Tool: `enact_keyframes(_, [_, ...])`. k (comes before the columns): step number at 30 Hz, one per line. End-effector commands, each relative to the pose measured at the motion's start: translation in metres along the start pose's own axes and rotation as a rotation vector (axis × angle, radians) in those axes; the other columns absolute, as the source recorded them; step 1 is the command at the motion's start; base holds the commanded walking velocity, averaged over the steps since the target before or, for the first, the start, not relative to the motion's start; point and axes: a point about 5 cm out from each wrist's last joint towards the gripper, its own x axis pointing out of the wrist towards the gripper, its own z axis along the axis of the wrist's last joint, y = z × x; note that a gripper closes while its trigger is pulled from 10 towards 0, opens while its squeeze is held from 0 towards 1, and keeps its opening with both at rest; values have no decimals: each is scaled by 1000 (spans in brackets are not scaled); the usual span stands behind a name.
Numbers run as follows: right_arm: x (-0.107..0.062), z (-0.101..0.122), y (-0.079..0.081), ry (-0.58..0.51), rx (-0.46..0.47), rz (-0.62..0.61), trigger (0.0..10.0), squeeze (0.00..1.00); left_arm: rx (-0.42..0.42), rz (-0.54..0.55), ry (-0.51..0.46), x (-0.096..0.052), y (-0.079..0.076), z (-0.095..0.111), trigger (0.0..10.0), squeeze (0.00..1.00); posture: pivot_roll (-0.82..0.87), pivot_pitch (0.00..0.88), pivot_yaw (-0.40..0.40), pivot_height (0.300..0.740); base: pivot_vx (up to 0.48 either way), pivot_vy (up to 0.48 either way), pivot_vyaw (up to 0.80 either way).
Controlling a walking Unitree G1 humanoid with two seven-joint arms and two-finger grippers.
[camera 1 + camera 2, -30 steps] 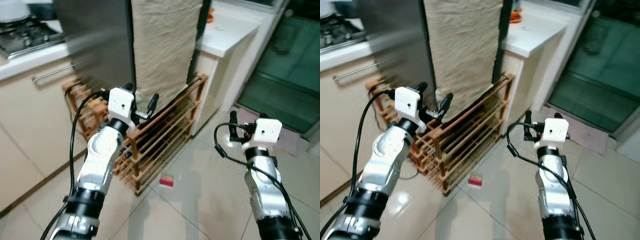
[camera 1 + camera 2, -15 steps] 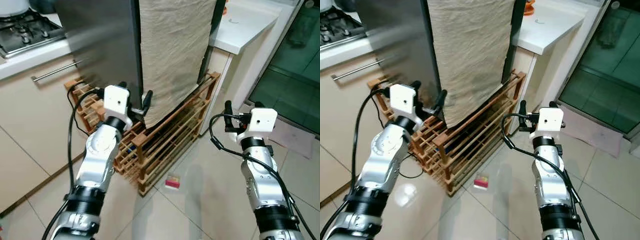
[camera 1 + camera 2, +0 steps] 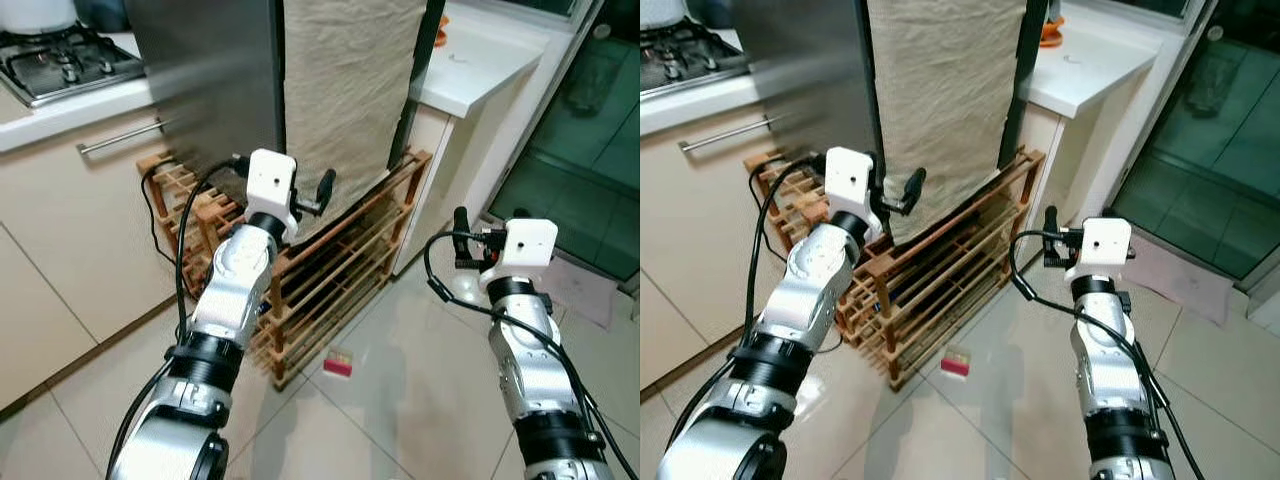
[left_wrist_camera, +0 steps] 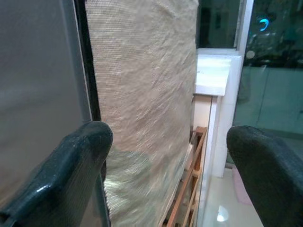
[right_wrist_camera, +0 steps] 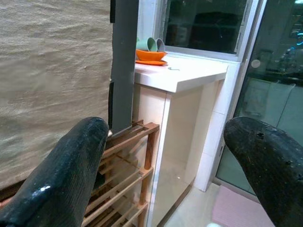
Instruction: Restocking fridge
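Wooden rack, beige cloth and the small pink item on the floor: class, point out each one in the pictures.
wooden rack (image 3: pixel 335 265), left eye view, on its slatted middle shelf.
beige cloth (image 3: pixel 340 90), left eye view, on the middle of the hanging fabric.
small pink item (image 3: pixel 338 363), left eye view, on its top face.

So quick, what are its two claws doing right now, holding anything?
Left claw: open, holding nothing, raised before the beige woven cloth.
Right claw: open, holding nothing.
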Motion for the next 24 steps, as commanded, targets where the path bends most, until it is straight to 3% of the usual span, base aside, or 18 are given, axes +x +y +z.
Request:
enact_keyframes(1, [0, 4, -5, -8, -5, -6, 10000, 0, 16, 19, 9, 6, 3, 1, 10000, 0, -102, 0, -39, 740, 0, 0, 0])
enact_keyframes(7, [-5, 4, -5, -11, 3, -1, 10000, 0, 88, 11, 24, -1, 13, -6, 10000, 0, -104, 0, -33, 740, 0, 0, 0])
enact_keyframes(8, [-9, 5, -5, -10, 10, -14, 10000, 0, 47, -44, -39, -22, 16, -7, 10000, 0, -92, 0, -30, 740, 0, 0, 0])
enact_keyframes(11, [-16, 8, -6, -14, 20, -30, 10000, 0, 16, -85, -91, -44, 18, -7, 10000, 0, -73, 0, -22, 740, 0, 0, 0])
enact_keyframes(12, [-31, 12, -5, -10, 7, -12, 10000, 0, 40, -76, -79, -69, 25, -13, 10000, 0, -61, 0, -20, 740, 0, 0, 0])
enact_keyframes(13, [-40, 13, -5, 6, 8, 0, 10000, 0, 35, -69, -59, -83, 29, -16, 10000, 0, -53, 0, -16, 740, 0, 0, 0])
enact_keyframes(15, [-52, 12, -6, 32, 13, 18, 10000, 0, 15, -58, -24, -101, 32, -22, 10000, 0, -48, 0, -12, 740, 0, 0, 0])
enact_keyframes(16, [-52, 12, -6, 32, 13, 18, 10000, 0, 15, -58, -24, -101, 32, -22, 10000, 0, -48, 0, -12, 740, 0, 0, 0])
enact_keyframes(17, [-64, 14, -4, 31, 62, 65, 10000, 0, 18, -54, 13, -118, 31, -30, 10000, 0, -44, 0, -14, 740, 0, 0, 0])
enact_keyframes(19, [-73, 15, -6, 23, 86, 95, 10000, 0, 39, -52, 37, -133, 26, -35, 10000, 0, -34, 0, -18, 740, 0, 0, 0])
enact_keyframes(24, [-72, 11, -11, 20, 9, 1, 10000, 0, 53, 74, -45, -118, 24, -15, 10000, 0, -20, 0, -16, 740, 0, 0, 0])
